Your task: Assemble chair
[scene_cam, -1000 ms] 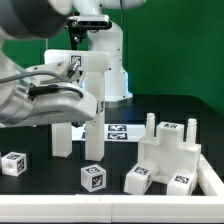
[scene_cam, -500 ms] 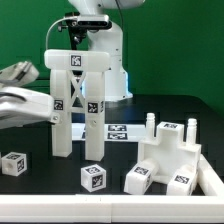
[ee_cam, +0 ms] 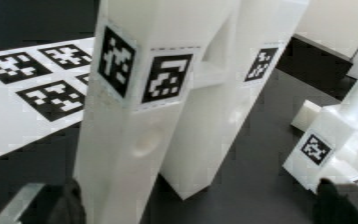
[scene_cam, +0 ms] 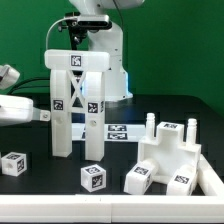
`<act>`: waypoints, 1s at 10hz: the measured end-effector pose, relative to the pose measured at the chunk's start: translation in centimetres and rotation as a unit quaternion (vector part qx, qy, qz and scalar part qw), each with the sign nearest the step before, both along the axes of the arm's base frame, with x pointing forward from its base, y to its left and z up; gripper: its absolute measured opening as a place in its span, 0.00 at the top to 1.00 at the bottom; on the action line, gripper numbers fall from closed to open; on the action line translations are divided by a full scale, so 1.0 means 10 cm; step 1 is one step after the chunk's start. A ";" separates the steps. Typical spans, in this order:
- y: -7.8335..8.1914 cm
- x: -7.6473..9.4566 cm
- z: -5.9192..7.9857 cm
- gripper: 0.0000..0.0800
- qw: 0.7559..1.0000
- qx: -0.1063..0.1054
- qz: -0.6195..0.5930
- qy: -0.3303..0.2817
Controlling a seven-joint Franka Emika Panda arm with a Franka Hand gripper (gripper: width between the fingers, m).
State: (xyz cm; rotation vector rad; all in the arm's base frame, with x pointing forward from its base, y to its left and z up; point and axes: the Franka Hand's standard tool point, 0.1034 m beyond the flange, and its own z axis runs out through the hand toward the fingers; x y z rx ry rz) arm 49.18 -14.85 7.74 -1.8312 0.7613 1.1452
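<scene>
The chair's X-braced frame (scene_cam: 75, 100) stands upright on the black table, left of centre, with tags on its top bar and posts. In the wrist view its tagged posts (ee_cam: 149, 110) fill the picture from close up. My gripper (ee_cam: 194, 215) is open, and its dark fingertips (ee_cam: 51, 205) show only at the picture's corners, apart from the posts. In the exterior view the arm's end (scene_cam: 18, 108) is at the left edge, beside the frame and holding nothing. The notched panel (scene_cam: 170, 150) with upright pegs lies at the exterior view's right.
Tagged cubes lie in front: one at the left (scene_cam: 13, 163), one in the middle (scene_cam: 93, 177). The marker board (scene_cam: 120, 132) lies behind the frame. The robot's base (scene_cam: 100, 45) rises at the back.
The arm has drawn back toward the exterior view's left, uncovering the frame. The frame stays standing where it was. The jaws stay open.
</scene>
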 end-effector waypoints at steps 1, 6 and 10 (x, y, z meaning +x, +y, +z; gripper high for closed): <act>0.05 -0.08 0.00 0.19 0.999 0.009 0.001 0.037; 0.18 -0.25 -0.12 0.19 0.992 0.027 0.007 0.124; 0.19 -0.32 -0.15 0.19 0.986 0.029 0.006 0.161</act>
